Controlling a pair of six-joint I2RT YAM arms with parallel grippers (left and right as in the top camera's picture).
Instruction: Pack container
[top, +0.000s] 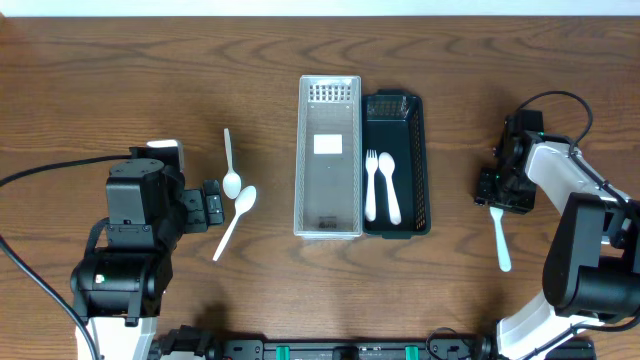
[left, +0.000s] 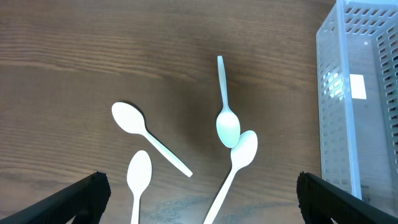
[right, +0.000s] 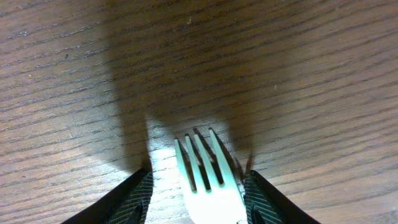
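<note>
A clear tray (top: 304, 150) and a black tray (top: 421, 150) stand side by side at the table's middle. A white fork and a white spoon lie in the black tray. The clear tray (left: 329, 93) holds no cutlery that I can see. Several white spoons (left: 228, 124) lie on the table left of the trays; two show in the overhead view (top: 233, 205). My left gripper (left: 199, 205) is open above them, also seen from overhead (top: 212, 205). My right gripper (right: 198, 174) is open, low on the table, its fingers on either side of a white fork's head (right: 208, 186). The fork's handle (top: 500, 240) sticks out toward the front.
The table is dark wood. A black cable (top: 40, 170) runs from the left arm toward the left edge. The right arm's cable (top: 560, 100) loops behind it. The trays lie between the two arms.
</note>
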